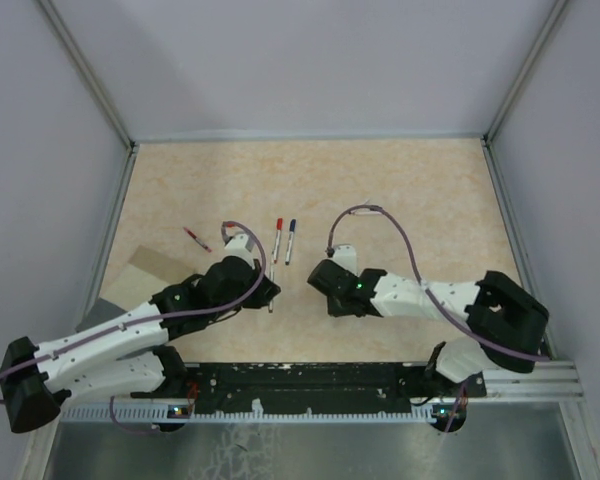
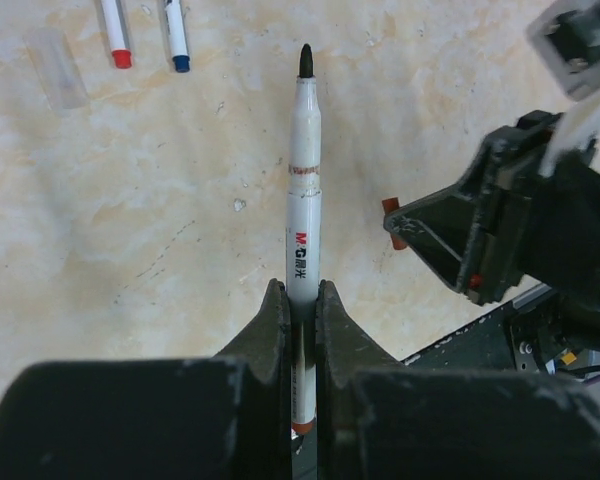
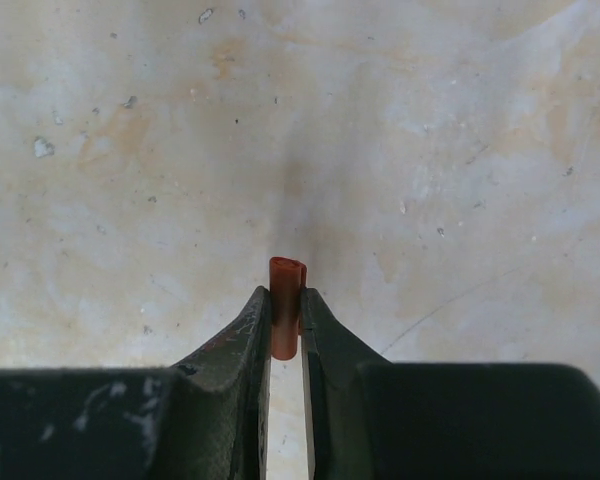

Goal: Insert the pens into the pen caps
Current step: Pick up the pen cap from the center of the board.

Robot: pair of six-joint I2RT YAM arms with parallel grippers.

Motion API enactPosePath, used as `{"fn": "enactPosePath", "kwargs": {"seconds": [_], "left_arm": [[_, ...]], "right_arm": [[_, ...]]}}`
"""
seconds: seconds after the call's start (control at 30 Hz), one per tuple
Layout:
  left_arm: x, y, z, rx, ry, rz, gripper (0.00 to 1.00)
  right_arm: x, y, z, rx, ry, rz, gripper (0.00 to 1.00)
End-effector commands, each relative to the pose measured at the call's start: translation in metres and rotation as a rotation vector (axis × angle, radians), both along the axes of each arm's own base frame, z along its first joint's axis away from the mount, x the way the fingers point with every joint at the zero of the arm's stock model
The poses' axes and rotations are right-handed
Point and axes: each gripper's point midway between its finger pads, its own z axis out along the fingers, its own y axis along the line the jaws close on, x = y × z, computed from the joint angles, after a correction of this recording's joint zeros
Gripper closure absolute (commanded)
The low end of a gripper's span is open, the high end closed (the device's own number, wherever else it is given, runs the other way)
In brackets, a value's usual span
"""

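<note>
Pen (image 2: 303, 200): white barrel, black tip, orange-brown rear end; it sits in my left pincer (image 2: 300, 297) and points straight out away from it, above the table (image 1: 400, 190).
Left pincer: clamped on the pen's lower barrel, one finger on each side.
Cap (image 3: 287, 272): short and red-orange; it stands upright in my right pincer (image 3: 284, 298) with its top poking out past the fingertips.
Right pincer: closed tight on the cap.
Pen and cap: apart, the cap off to the right of the barrel, not yet joined.
Spare pens: a red-tipped pen (image 1: 277, 240) and a blue-tipped pen (image 1: 290, 241) lie side by side beyond my left pincer; a dark-red pen (image 1: 197, 238) lies further left.
</note>
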Motion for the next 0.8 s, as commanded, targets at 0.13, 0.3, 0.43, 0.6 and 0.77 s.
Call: {"fn": "enactPosePath", "kwargs": {"seconds": [0.13,0.3,0.43,0.6,0.77], "left_arm": [[-0.005,-0.036,-0.021,0.018,0.067,-0.144,1.0],[-0.006,-0.058,-0.047,0.049,0.151,-0.191,1.0],[-0.004,-0.073,-0.064,0.049,0.192,-0.208,1.0],[-0.004,-0.095,-0.064,-0.002,0.21,-0.259,1.0],[-0.01,-0.114,-0.053,-0.077,0.206,-0.336,1.0]], "right_arm": [[0.009,0.006,0.055,0.291,-0.2,0.017,0.98],[0.006,-0.006,0.061,0.372,-0.23,-0.028,0.99],[0.003,-0.009,0.069,0.412,-0.239,-0.032,0.99],[-0.002,0.01,0.103,0.615,-0.328,0.074,0.99],[-0.006,0.015,0.133,0.777,-0.429,0.13,0.99]]}}
